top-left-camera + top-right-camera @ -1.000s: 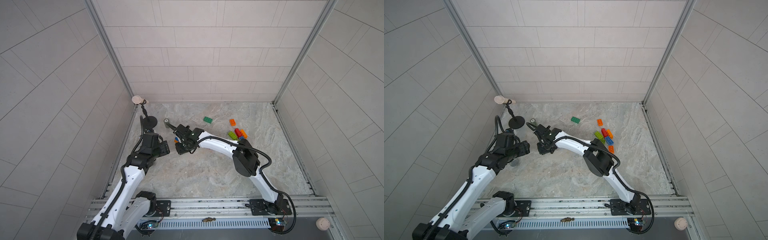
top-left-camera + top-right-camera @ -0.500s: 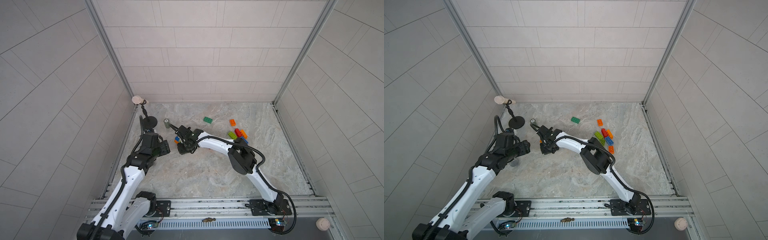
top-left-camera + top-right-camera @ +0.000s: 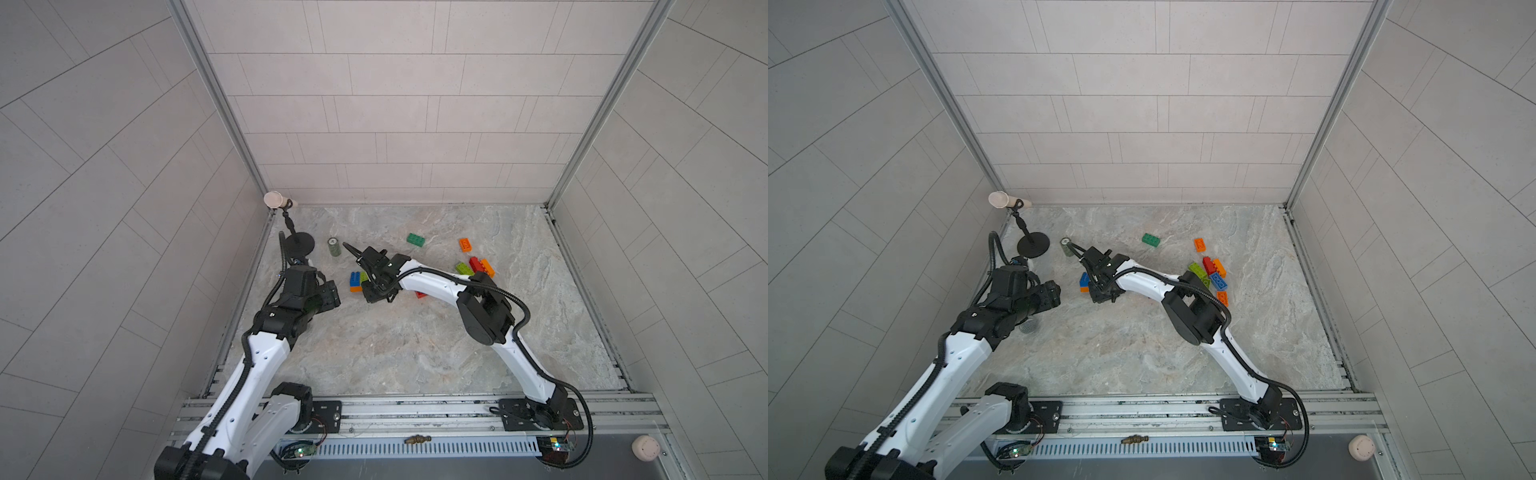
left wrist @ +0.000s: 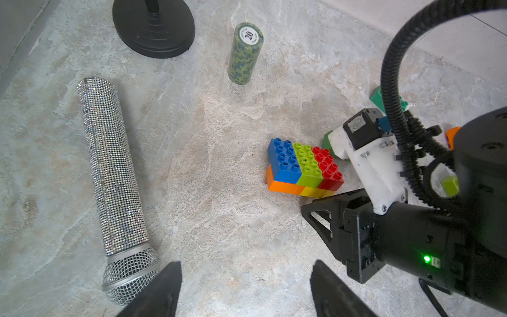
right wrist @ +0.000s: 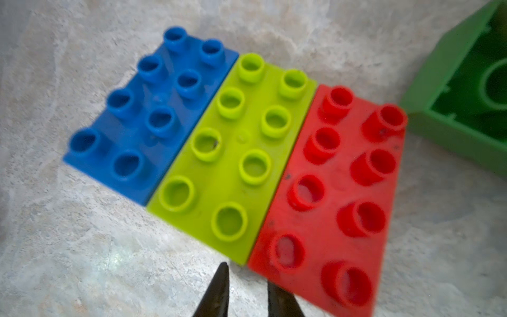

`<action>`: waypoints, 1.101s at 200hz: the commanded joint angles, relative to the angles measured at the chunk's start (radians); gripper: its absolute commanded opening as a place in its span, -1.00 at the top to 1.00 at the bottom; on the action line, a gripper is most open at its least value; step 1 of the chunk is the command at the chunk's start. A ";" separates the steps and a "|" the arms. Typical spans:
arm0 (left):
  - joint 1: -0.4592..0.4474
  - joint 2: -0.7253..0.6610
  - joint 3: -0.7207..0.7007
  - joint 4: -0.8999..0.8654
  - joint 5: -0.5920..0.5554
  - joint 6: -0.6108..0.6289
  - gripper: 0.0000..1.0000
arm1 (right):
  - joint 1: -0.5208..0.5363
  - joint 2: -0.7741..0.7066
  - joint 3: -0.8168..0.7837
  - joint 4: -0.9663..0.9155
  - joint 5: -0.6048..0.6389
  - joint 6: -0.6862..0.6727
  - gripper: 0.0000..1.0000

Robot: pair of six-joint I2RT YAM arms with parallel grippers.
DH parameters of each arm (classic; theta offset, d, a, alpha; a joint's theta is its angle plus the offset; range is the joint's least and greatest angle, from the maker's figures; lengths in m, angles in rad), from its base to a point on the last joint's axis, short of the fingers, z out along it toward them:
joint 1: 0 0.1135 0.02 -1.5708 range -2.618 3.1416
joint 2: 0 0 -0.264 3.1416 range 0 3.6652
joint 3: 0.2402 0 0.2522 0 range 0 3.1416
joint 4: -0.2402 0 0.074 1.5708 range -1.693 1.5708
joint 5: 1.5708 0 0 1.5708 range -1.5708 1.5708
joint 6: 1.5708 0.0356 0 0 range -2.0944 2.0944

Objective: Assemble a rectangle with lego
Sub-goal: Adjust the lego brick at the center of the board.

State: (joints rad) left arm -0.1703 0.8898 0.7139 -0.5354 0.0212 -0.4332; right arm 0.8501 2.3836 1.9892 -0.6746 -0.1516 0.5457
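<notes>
A small two-layer lego slab (image 4: pixel 303 170) was seen lying flat on the grey marbled tabletop (image 3: pixel 395 345), towards the left arm's side of the middle. Its upper layer was made up of a blue 2x4 brick (image 5: pixel 153 118), a lime 2x4 brick (image 5: pixel 233 153) and a red 2x4 brick (image 5: pixel 337 192). These were set long side to long side with studs up. Beneath them a lower orange brick (image 4: pixel 284 187) and a yellow brick (image 4: pixel 315 192) were visible along one edge.

The right gripper (image 5: pixel 248 297) was positioned at the slab's edge, by the seam between lime and red. Its fingers were drawn together with only a sliver of gap at the tips, and nothing was gripped. Whether the tips touched the slab could not be told. An upturned dark green brick (image 5: pixel 463 109) lay just beside the red brick, hollow side showing.

The left gripper (image 4: pixel 247 293) was positioned apart from the slab, its fingers spread wide and empty. Near it a glittery silver microphone (image 4: pixel 115 170) lay on its side. An upright stack of camouflage-green poker chips (image 4: pixel 245 55) and a black round stand base (image 4: pixel 153 30) stood farther off.

Towards the right arm's side, a loose dark green brick (image 3: pixel 415 240), a lone orange brick (image 3: pixel 465 245) and a huddle of lime, red, orange and blue bricks (image 3: pixel 1210 272) were scattered, well apart from the slab.
</notes>
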 commanded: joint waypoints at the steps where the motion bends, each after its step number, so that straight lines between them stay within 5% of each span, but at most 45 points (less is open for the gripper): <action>1: 0.004 -0.018 -0.008 0.001 -0.008 -0.002 -0.57 | 0.014 -0.047 -0.035 -0.123 0.032 -0.064 0.43; 60: 0.005 0.004 -0.024 0.032 -0.026 -0.021 -0.57 | 0.040 -0.147 0.018 -0.135 0.001 -0.060 0.25; 133: 0.014 -0.012 -0.012 -0.035 -0.116 -0.050 -0.57 | 0.020 0.099 0.433 -0.243 0.078 -0.053 0.16; 220: 0.015 -0.010 -0.022 -0.014 -0.086 -0.049 -0.57 | -0.005 0.164 0.448 -0.189 0.019 -0.050 0.15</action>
State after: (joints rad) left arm -0.1631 0.8909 0.6994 -0.5449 -0.0624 -0.4740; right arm 0.8425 2.5362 2.4237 -0.8364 -0.1215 0.4938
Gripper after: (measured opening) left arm 0.788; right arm 0.426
